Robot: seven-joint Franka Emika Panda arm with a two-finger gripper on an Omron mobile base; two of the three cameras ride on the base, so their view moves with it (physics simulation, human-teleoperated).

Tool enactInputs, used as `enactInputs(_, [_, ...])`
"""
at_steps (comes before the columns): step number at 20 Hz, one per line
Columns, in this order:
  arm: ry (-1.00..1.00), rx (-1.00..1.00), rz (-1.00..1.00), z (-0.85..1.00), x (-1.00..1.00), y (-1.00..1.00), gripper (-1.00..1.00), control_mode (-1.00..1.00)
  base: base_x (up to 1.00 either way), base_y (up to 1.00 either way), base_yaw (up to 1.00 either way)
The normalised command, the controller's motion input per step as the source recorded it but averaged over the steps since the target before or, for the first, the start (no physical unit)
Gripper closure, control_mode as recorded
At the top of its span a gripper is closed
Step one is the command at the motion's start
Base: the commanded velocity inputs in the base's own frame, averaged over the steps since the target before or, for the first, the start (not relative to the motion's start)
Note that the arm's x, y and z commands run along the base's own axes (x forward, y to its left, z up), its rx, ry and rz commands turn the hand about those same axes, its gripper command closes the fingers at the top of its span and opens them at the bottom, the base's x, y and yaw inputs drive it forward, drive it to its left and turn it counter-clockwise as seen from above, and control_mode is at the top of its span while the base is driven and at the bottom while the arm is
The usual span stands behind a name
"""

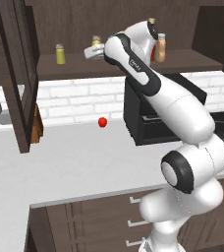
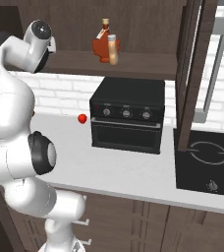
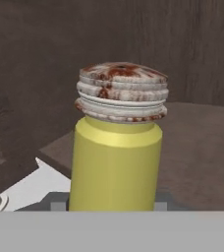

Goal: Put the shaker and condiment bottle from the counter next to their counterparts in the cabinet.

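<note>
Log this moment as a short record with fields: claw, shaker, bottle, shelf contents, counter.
claw: at cabinet shelf height, shut on the shaker
shaker: yellow body, mottled grey-brown cap, upright between the fingers
twin shaker: stands on the shelf, left of the claw, apart from it
condiment bottle: already on the shelf, right beside the dark red bottle
cabinet: door open, one shelf
counter: a small red thing lies near the wall; black oven to its right
</note>
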Motion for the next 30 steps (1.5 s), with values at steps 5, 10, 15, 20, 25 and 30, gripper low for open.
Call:
enactInputs(5, [-0.05,-0.01,0.00,-0.06,0.45,0.26,1.00,-1.00,0.00,0.00,0.00])
enactInputs(10, [-0.04,-0.01,0.00,-0.05,0.42,0.25,1.00,-1.00,0.00,0.00,0.00])
enactInputs(15, [-0.01,0.00,0.00,0.00,0.35,0.21,1.00,-1.00,0.00,0.00,0.00])
enactInputs(20, [0.01,0.00,0.00,-0.08,0.28,0.13,1.00,-1.00,0.00,0.00,0.00])
enactInputs(25, [0.06,0.00,0.00,-0.36,0.15,0.01,1.00,-1.00,0.00,0.00,0.00])
enactInputs(30, [0.02,0.00,0.00,-0.21,0.40,0.00,1.00,-1.00,0.00,0.00,0.00])
